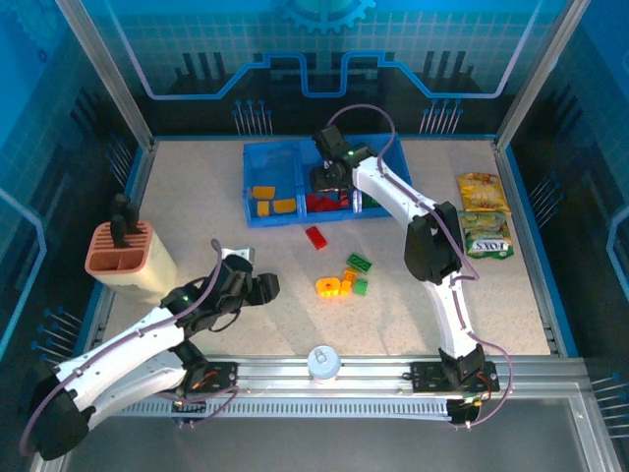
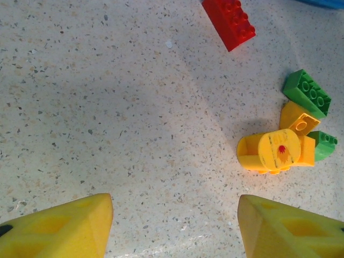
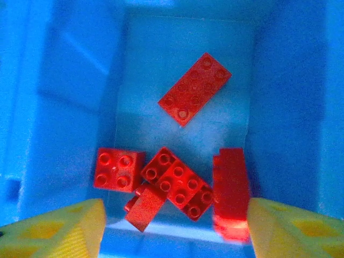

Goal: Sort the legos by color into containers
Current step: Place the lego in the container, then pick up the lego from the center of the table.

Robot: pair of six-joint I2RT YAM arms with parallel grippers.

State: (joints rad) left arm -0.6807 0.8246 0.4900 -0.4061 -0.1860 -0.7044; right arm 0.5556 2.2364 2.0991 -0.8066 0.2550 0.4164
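Note:
The blue tray (image 1: pixel 267 154) sits at the back centre with three containers side by side. The left one holds yellow-orange legos (image 1: pixel 263 193), the middle one red legos (image 1: pixel 321 204). My right gripper (image 1: pixel 330 183) hovers over the middle container, open (image 3: pixel 174 226). Below it lie several red bricks (image 3: pixel 180 183), and a blurred red brick (image 3: pixel 231 188) is beside the right finger. My left gripper (image 1: pixel 267 286) is open (image 2: pixel 174 226) over bare table, with nothing between its fingers. Loose ahead of it are a red brick (image 2: pixel 229 21), green bricks (image 2: pixel 307 93) and a yellow cluster (image 2: pixel 271 152).
A terracotta slotted holder (image 1: pixel 120 258) stands at the left edge. Two snack packets (image 1: pixel 484 192) lie at the right side. A white knob (image 1: pixel 323 362) sits on the front rail. Blue walls (image 3: pixel 290 80) close in the middle container.

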